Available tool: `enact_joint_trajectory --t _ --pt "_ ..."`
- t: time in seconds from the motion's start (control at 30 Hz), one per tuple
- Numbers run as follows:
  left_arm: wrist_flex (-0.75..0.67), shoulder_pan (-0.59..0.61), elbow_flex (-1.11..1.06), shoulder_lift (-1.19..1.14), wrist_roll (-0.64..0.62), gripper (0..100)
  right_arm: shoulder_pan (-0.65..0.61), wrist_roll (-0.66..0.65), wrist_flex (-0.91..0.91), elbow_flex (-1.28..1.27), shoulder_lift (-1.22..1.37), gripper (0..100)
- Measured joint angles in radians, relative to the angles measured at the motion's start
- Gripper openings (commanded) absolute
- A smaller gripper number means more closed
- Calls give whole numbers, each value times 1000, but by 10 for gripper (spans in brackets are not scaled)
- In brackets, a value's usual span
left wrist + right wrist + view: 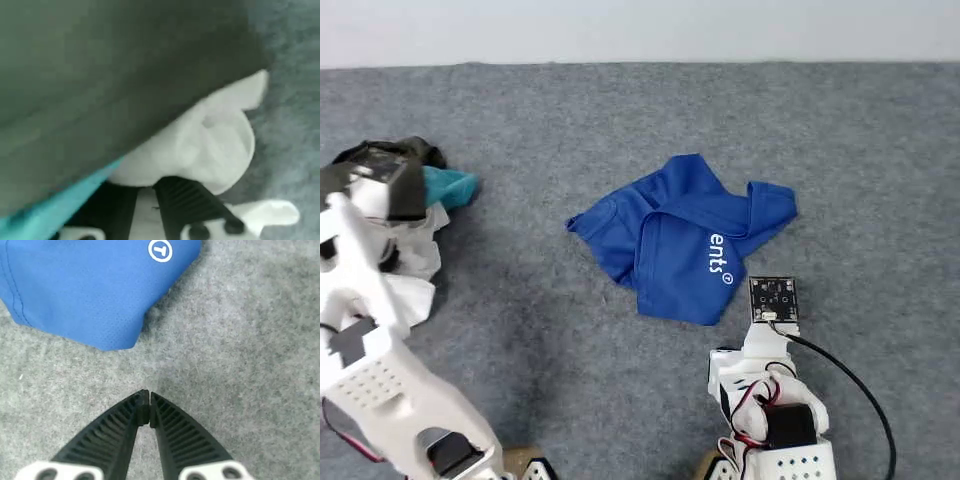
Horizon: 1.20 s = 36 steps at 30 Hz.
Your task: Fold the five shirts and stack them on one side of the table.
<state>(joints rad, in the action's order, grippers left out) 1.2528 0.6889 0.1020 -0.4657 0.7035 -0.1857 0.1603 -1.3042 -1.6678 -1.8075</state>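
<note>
A blue shirt (685, 245) lies crumpled and partly folded over itself in the middle of the grey table (620, 120). In the right wrist view its corner (95, 295) lies a short way beyond my right gripper (146, 409), which is shut with nothing in it and hovers over bare carpet. At the left edge a pile holds a white shirt (418, 262), a teal shirt (452, 186) and a dark grey-green shirt (415, 150). My left gripper (382, 185) sits in that pile. Up close, dark cloth (100, 75) hangs over it, beside a teal strip (60, 200) and white cloth (210, 145).
The grey carpet-like cover runs across the whole table to a pale wall (640, 30) at the back. A black cable (850, 385) trails from the right arm toward the front right. Open carpet lies to the right of and behind the blue shirt.
</note>
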Motion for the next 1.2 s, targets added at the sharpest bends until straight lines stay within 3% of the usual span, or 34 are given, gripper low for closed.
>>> enact_joint_trajectory --t 0.4,0.63,1.2 --pt "431 23 427 0 -32 43 0 0 0 0 0 9" --pt "473 -9 542 63 -161 154 0 0 0 0 0 9" --pt "479 -299 -25 747 -371 156 0 0 0 0 0 9"
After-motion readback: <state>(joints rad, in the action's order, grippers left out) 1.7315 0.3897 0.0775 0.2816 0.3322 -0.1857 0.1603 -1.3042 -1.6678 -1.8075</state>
